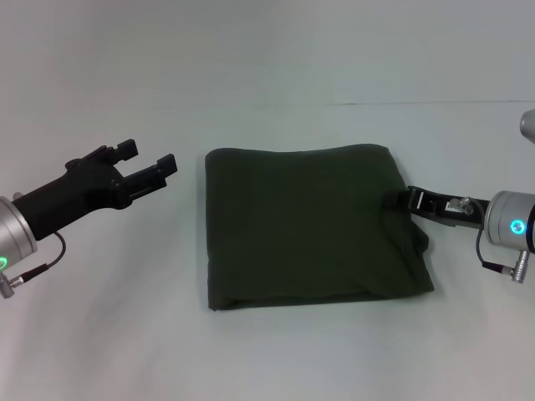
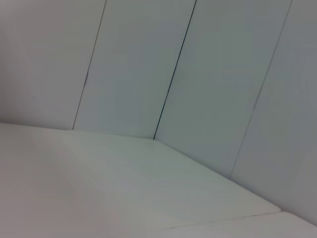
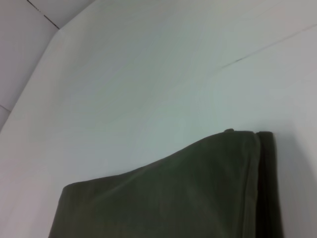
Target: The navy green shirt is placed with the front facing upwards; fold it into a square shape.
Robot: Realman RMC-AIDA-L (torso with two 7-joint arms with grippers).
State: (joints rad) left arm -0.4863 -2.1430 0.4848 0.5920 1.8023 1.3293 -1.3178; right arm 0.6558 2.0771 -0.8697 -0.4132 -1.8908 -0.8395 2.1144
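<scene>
Head view is showing the whole scene: the navy green shirt [image 1: 313, 225] is lying folded into a rough square on the white table [image 1: 267, 359], about centre, between the two arms. The left gripper [image 1: 153, 167] is hovering off the shirt's left edge, near its far corner, not touching; its two black fingers [image 1: 159, 171] are standing apart with nothing between them, so jaws released. The right gripper [image 1: 399, 199] is sitting right at the shirt's right edge, roughly mid-height, tip touching or slightly over the cloth; the fingers are mostly hidden by cloth and body, so while it is nearly closed, whether it is gripping fabric cannot be told. Left wrist view is giving nothing on the shirt: only bare table surface [image 2: 124, 198] and panelled wall [image 2: 213, 74] with dark seams, no fingers in frame. Right wrist view is adding detail the head view is missing: a close look at one shirt corner [image 3: 198, 193], where stacked layers are showing as parallel folded edges [image 3: 260, 183] along one side. Shirt is looking plain dark olive, smooth on top, no lettering or label showing. Near edge is running slightly skewed, with the near right corner bulging out a bit and a lower layer peeking along the near-left edge.
</scene>
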